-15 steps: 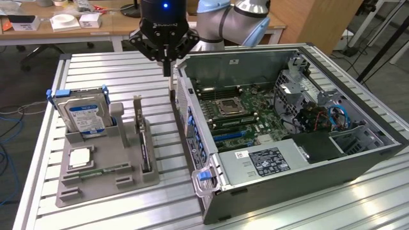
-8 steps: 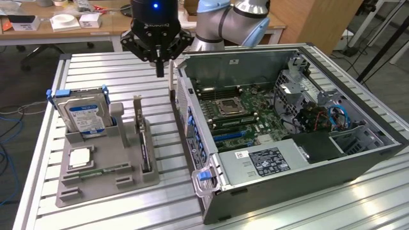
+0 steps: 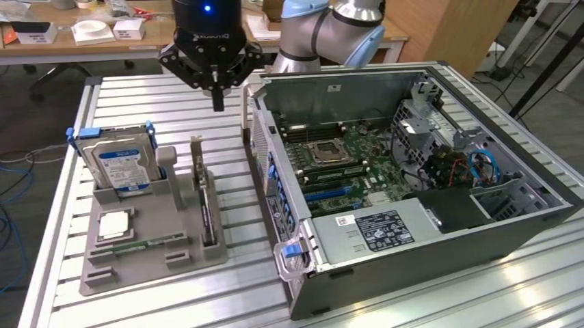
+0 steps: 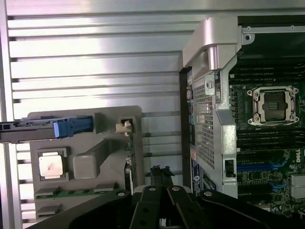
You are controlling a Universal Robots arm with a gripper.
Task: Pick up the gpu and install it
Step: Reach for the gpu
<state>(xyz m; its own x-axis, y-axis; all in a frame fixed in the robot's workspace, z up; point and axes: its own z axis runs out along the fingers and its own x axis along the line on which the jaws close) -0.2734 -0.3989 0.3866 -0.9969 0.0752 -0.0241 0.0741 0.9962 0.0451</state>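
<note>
While the black end effector (image 3: 217,102) hangs with its two fingers pressed together and nothing between them, the gpu (image 3: 202,195), a thin dark card with a silvery metal bracket end, stands on edge in a slot of the grey plastic holder (image 3: 137,270) on the ribbed aluminium surface (image 3: 155,96).

From the end effector, the card lies lower and nearer the camera in the exterior view, slightly toward the exterior view's left. Its long axis runs from far to near, roughly parallel to the side wall of the open black computer case (image 3: 264,150). In the wrist view the end effector (image 4: 161,172) sits beside the card's slim upper edge (image 4: 129,160) rather than over it.

A grey upright post (image 3: 169,164) of the holder rises just beside the card on the exterior view's left. Beyond it stands a boxy silver hard drive with a blue-and-white label (image 3: 123,167). A square silver processor chip (image 3: 114,224) and a narrow green memory stick (image 3: 150,242) lie lower in the holder. On the exterior view's right, the case wall stands near the card, but I judge the post's side the tighter one.
</note>
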